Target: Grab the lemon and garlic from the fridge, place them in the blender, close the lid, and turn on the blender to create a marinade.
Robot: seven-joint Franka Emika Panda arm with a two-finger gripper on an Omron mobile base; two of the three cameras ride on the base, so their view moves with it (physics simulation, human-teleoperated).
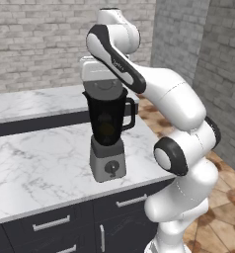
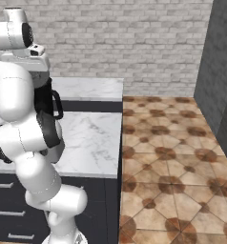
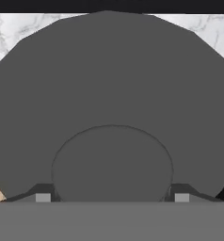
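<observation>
The blender (image 1: 107, 121) stands on the marble counter (image 1: 35, 163), a black see-through jar on a grey base with a round black knob (image 1: 111, 169). Inside the jar a dim yellow-orange round shape shows, the lemon (image 1: 107, 130). The dark grey lid (image 3: 109, 70) rests on the jar's mouth (image 1: 105, 89). My gripper (image 3: 112, 197) comes straight down on it, one fingertip against each side of the lid's raised round centre. In the right base view my arm covers most of the blender (image 2: 45, 102). The garlic is hidden and the fridge is out of view.
The counter ends just right of the blender, over dark drawers with metal handles (image 1: 131, 200). Beyond the edge lies brown tiled floor (image 2: 172, 157). A second counter (image 1: 30, 101) runs along the brick back wall. A dark grey wall (image 2: 220, 71) stands at the right.
</observation>
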